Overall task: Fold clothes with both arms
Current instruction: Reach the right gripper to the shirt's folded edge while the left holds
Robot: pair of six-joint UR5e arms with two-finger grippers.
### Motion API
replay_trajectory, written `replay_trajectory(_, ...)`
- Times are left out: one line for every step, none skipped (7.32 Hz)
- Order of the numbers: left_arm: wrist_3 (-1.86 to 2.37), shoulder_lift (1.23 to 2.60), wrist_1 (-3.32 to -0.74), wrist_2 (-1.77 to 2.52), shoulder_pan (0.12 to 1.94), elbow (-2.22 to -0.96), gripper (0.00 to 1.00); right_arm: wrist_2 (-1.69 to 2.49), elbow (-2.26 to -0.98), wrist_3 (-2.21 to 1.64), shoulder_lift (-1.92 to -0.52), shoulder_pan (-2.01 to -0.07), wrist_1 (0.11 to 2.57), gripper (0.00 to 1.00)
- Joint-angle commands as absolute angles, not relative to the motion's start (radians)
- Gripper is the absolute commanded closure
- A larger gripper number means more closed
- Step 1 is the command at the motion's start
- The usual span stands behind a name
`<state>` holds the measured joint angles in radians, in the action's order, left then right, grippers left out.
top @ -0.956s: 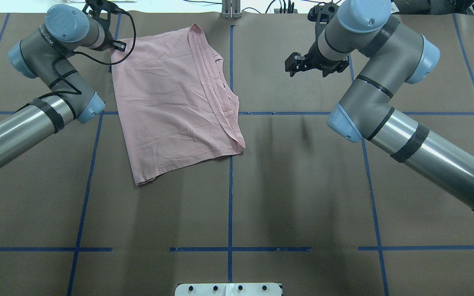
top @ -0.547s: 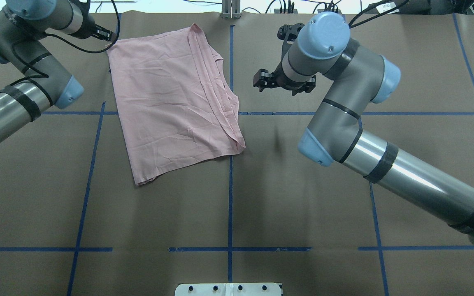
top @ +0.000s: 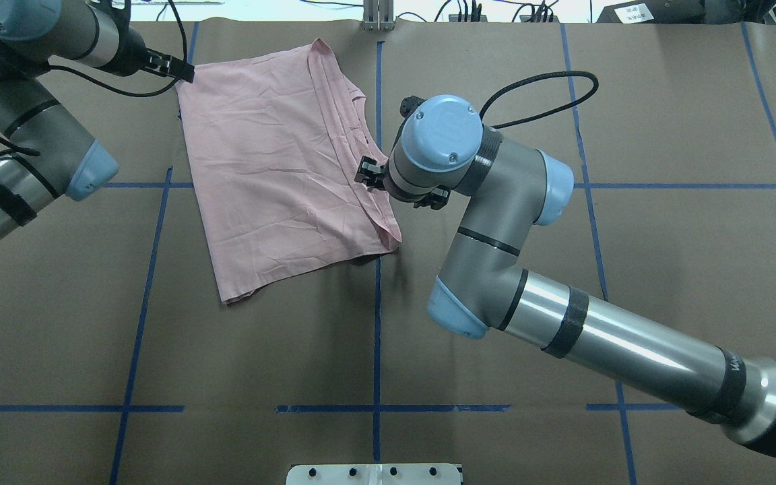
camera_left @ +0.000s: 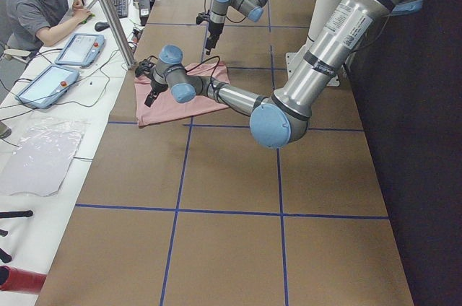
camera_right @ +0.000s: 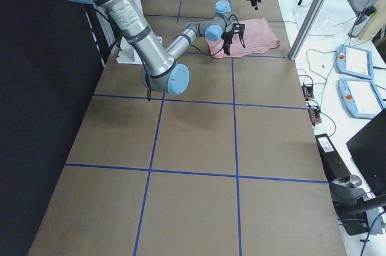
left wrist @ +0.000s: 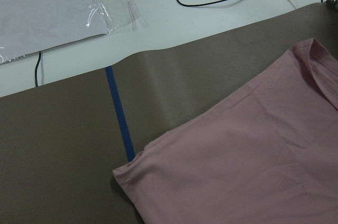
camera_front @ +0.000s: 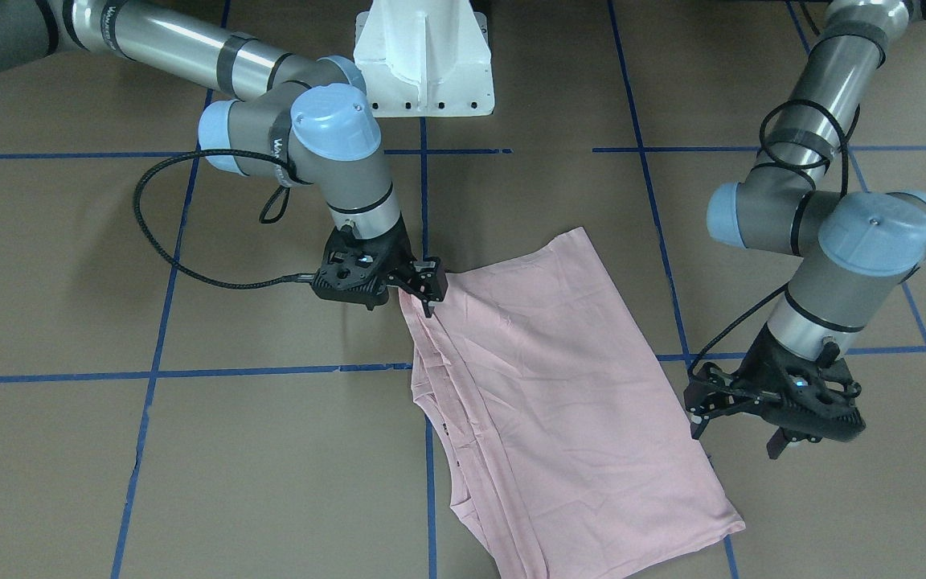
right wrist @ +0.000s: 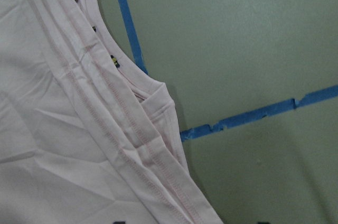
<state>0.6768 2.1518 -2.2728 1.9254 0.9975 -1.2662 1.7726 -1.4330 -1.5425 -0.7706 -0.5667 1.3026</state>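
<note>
The pale pink T-shirt point(top: 280, 168) lies folded lengthwise on the brown table, plain side up, with layered hems along its right edge. Its print is hidden except for small dark marks in the right wrist view point(right wrist: 113, 61). My left gripper point(top: 184, 70) is at the shirt's far left corner. In the front view it point(camera_front: 735, 441) is open and empty beside the edge. My right gripper point(camera_front: 431, 293) is open, low over the layered right edge point(right wrist: 153, 102), and my wrist mostly hides it from overhead point(top: 369, 172). The shirt also shows in the left wrist view point(left wrist: 253, 171).
The white pedestal base point(camera_front: 423, 56) stands at the robot's side of the table. Blue tape lines point(top: 377, 283) grid the brown surface. Beyond the far edge are a metal post point(top: 378, 15), cables, a plastic sheet point(left wrist: 53, 7) and a seated operator point(camera_left: 43, 3).
My right arm has swung left and down from open table to the shirt's right edge. My left arm has drawn back toward the left, its gripper now at the shirt's far left corner.
</note>
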Motion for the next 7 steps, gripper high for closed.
replay_trajectory(0.736,2.137,-2.270,1.921,0.963,-1.292,0.00,1.735,-1.396,-1.628,-0.755,-0.511,1.307,0.21)
replay_trajectory(0.738,2.137,-2.270,1.921,0.963,-1.293,0.00,1.726,-1.347,-1.629,-0.721,-0.497,1.308,0.21)
replay_trajectory(0.738,2.135,-2.270,1.921,0.963,-1.293,0.00,1.726,-1.298,-1.631,-0.672,-0.488,1.343,0.21)
replay_trajectory(0.738,2.135,-2.270,1.921,0.962,-1.293,0.00,1.723,-1.296,-1.632,-0.670,-0.476,1.353,0.21)
replay_trajectory(0.738,2.135,-2.272,1.921,0.962,-1.293,0.00,1.698,-1.284,-1.632,-0.672,-0.465,1.353,0.24)
replay_trajectory(0.738,2.135,-2.272,1.921,0.962,-1.293,0.00,1.695,-1.275,-1.631,-0.673,-0.462,1.354,0.25)
replay_trajectory(0.738,2.134,-2.272,1.921,0.962,-1.293,0.00,1.695,-1.275,-1.631,-0.675,-0.459,1.362,0.25)
